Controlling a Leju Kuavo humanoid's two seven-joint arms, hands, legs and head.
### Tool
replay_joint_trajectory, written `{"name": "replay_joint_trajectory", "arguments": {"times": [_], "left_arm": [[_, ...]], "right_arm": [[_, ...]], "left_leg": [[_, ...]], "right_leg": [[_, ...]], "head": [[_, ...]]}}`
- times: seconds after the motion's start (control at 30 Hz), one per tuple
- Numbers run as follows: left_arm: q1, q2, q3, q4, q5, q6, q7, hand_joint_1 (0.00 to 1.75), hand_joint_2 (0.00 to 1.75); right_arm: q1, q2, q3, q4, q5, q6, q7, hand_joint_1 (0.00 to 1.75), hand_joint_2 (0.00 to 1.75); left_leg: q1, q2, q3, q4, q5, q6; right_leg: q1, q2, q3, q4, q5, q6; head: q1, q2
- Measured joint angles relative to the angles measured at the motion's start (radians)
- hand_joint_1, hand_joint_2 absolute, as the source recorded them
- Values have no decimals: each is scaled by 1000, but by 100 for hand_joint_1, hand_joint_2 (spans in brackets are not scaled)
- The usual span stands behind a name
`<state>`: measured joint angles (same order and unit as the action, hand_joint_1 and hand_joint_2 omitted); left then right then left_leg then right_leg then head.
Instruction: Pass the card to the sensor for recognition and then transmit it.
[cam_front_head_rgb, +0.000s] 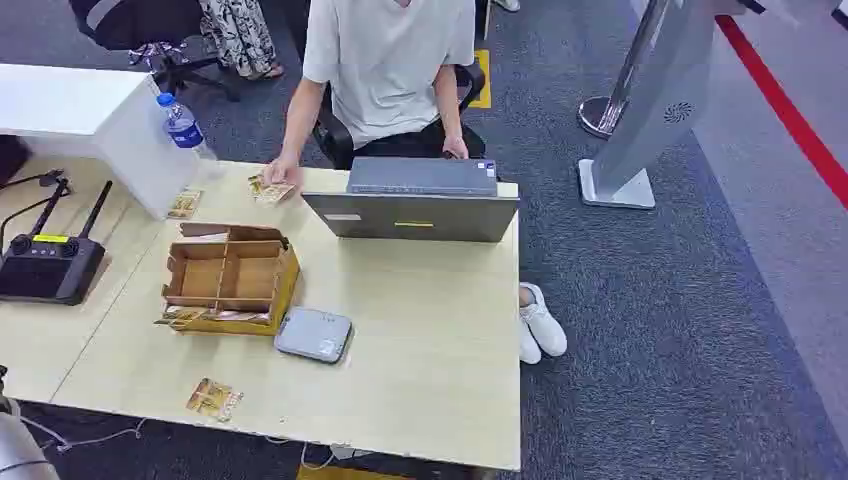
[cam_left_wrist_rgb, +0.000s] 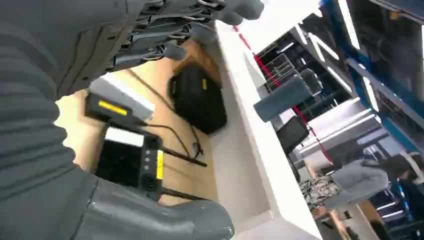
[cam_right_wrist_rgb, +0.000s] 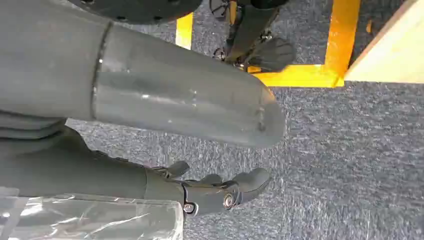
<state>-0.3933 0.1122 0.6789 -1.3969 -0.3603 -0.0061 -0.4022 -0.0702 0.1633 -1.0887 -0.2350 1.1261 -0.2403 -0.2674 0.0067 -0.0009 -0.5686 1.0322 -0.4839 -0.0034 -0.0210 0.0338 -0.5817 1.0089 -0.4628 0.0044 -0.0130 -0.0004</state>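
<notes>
Nearest, a card is lying at the tabletop's front edge, apparently closer to the left robot hand; both robot hands are open, the left moving above the table, the right hanging over carpet.

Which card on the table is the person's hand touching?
The far-edge card, beside the laptop. The card by the white box and the near-edge card lie untouched.

Head view: even, bright indoor light, sharp, soft shadows under the laptop and cardboard box. Left wrist view: motion-blurred, background blown out by ceiling strip lights. Right wrist view: close thumb soft, carpet sharp.
</notes>
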Motion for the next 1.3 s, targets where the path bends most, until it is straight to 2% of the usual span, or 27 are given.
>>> {"name": "replay_joint_trajectory", "arguments": {"times": [0.83,0.87,1.17,1.3], "left_arm": [[-221,135,-559,-75,-679,193,237,0,175],[-229,140,-581,-78,-705,200,247,175,175],[-283,175,-765,-104,-938,250,341,175,175],[-292,182,-801,-105,-959,248,354,175,175]], "right_arm": [[-12,0,60,14,81,39,50,0,0],[-12,0,61,14,86,42,55,0,0],[-14,0,87,16,119,60,79,0,0],[-14,0,95,18,122,63,87,0,0]], "left_leg": [[0,0,-2,1,2,0],[0,0,-2,1,2,0],[0,0,-3,2,3,0],[0,0,-3,2,3,0]], "right_leg": [[0,1,-1,0,3,1],[0,1,-1,0,3,1],[0,0,-2,0,4,1],[0,1,-2,0,4,1]], "head": [[0,0],[0,0],[0,0],[0,0]]}}
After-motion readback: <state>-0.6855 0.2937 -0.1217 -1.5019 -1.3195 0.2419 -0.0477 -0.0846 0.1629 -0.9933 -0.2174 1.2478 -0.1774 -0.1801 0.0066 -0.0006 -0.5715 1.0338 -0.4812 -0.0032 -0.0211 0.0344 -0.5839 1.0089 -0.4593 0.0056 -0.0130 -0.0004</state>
